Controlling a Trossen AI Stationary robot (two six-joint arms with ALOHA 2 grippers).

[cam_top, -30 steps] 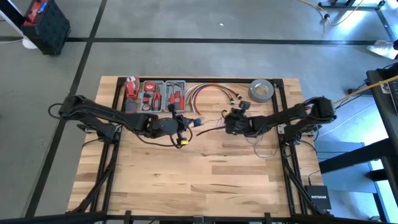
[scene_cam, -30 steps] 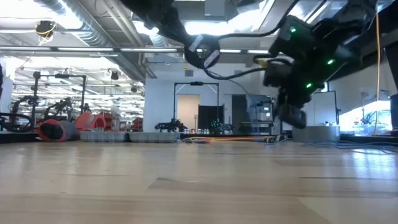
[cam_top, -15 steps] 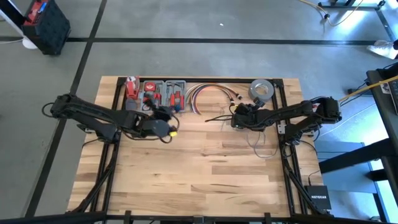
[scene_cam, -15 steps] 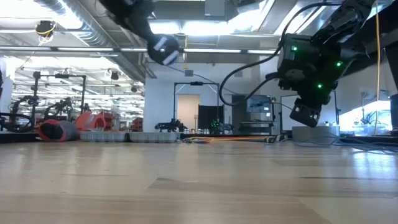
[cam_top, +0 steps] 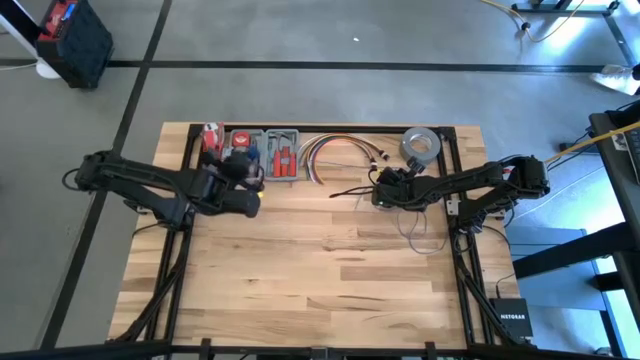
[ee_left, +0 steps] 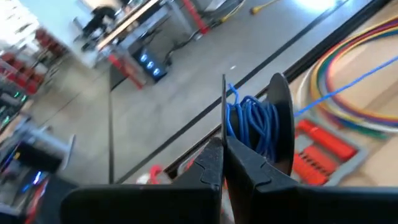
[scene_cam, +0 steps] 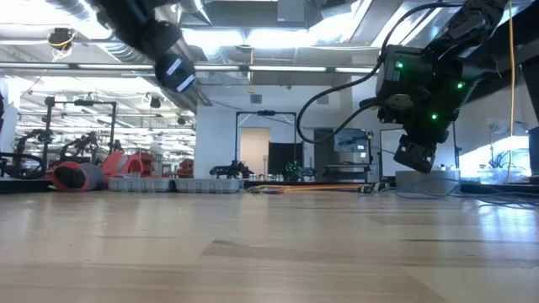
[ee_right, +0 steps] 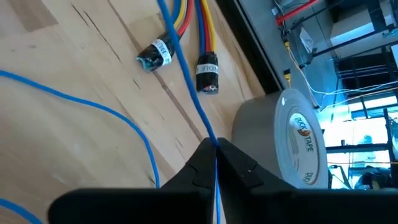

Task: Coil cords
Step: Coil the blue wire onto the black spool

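- Left gripper [ee_left: 222, 163]: jaws pressed together on the rim of a black spool, with the blue wire [ee_left: 252, 124] coiled on it just beyond the tips.
- Right gripper [ee_right: 216, 158]: jaws clamped on the same wire; tape roll [ee_right: 292, 140] and cable plugs [ee_right: 207, 74] lie just ahead.

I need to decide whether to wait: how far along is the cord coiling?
Partly done: a bundle of thin blue wire is already looped at the shut left gripper. In hand: the shut right gripper pinches the same wire beside the grey tape roll. Left: slack wire lies uncoiled on the wooden table.
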